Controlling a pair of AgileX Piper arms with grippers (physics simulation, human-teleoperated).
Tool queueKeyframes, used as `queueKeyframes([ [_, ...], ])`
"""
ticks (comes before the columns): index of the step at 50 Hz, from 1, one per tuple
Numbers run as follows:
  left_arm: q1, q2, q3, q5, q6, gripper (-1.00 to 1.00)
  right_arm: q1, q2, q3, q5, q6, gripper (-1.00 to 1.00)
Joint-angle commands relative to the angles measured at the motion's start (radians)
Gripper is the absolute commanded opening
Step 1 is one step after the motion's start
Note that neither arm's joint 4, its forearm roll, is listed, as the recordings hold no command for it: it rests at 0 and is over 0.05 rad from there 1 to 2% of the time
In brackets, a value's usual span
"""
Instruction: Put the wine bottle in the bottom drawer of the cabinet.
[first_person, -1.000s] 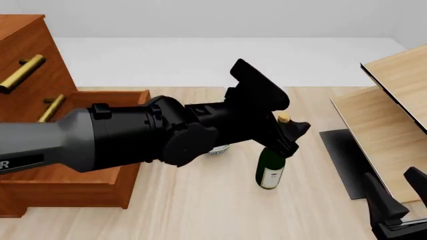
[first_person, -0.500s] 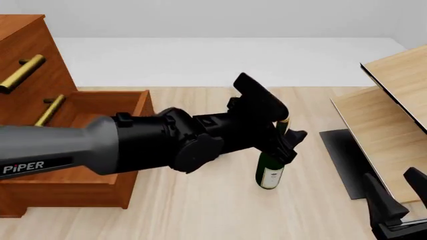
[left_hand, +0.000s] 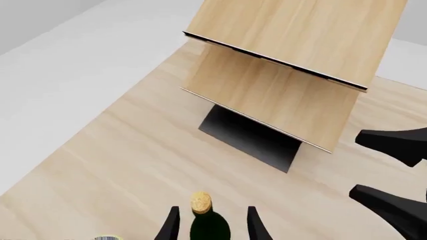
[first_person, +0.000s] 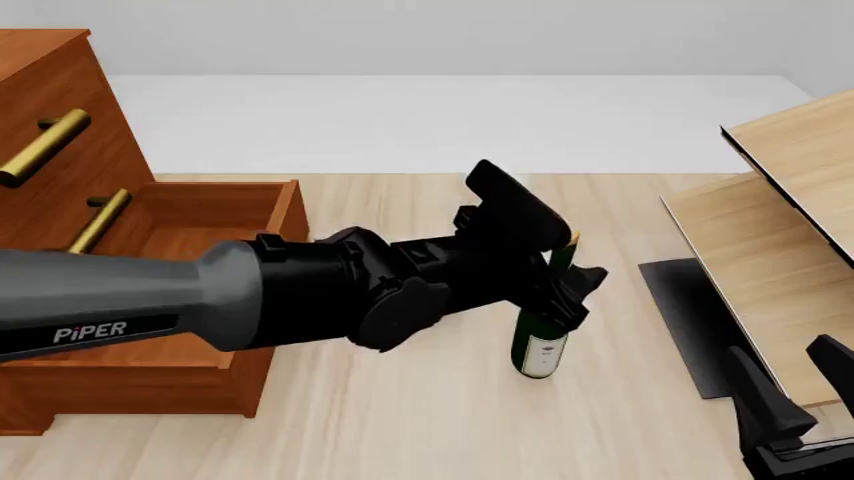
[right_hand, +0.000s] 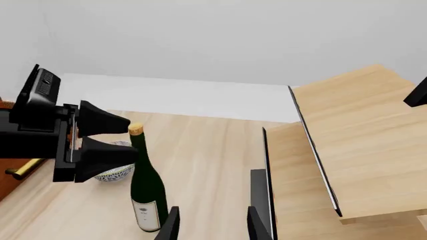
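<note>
The wine bottle, dark green with a tan cork and a white label, stands upright on the table to the right of the cabinet. The bottom drawer is pulled out and I see nothing in it. My left gripper is open, with one finger on each side of the bottle's neck just below the cork. The left wrist view shows a gap between the bottle and each of its fingers. My right gripper stands open at the near right, holding nothing.
A pale slanted wooden structure on a dark base fills the right side. A small speckled bowl sits just behind the bottle, hidden by my left arm in the front view. Brass handles stick out from the upper drawers.
My left arm has come lower and its gripper has slid down along the bottle's neck. The bottle and the right gripper have not moved.
</note>
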Motion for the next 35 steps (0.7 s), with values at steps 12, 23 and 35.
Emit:
queueKeyframes([
  [12,0.014,0.031,-0.002,-0.019,-0.021,1.00,-0.001,0.001,0.000,-0.002,0.003,1.00],
  [23,0.025,0.050,-0.008,-0.025,-0.018,1.00,-0.002,-0.001,0.000,0.001,0.004,1.00],
  [35,0.025,0.053,-0.004,-0.029,-0.021,1.00,-0.002,-0.001,0.000,0.001,0.004,1.00],
])
